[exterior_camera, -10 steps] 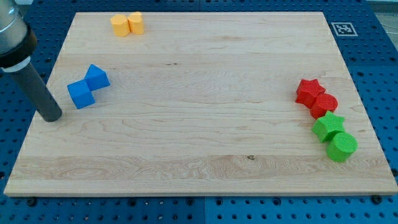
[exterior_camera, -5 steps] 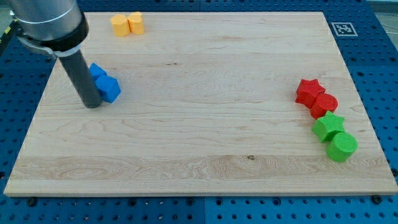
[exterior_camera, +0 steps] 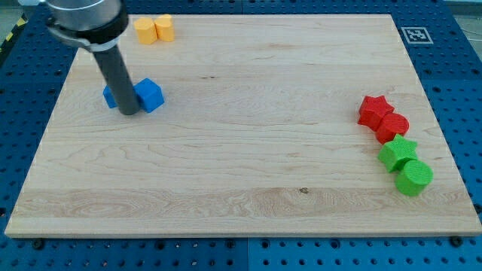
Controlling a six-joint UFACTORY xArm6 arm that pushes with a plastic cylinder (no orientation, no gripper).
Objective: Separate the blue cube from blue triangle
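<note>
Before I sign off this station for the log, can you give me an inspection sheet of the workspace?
Surface: light wooden board, on blue pegboard.
Job's things: blue cube right of the rod; second blue block left of it, shape hidden.
Tip: my tip sits between the two blue blocks.
Clutter: two yellow blocks; red star, red cylinder, green star, green cylinder.
Cables: nothing seen.
Surroundings: printed marker tag.
</note>
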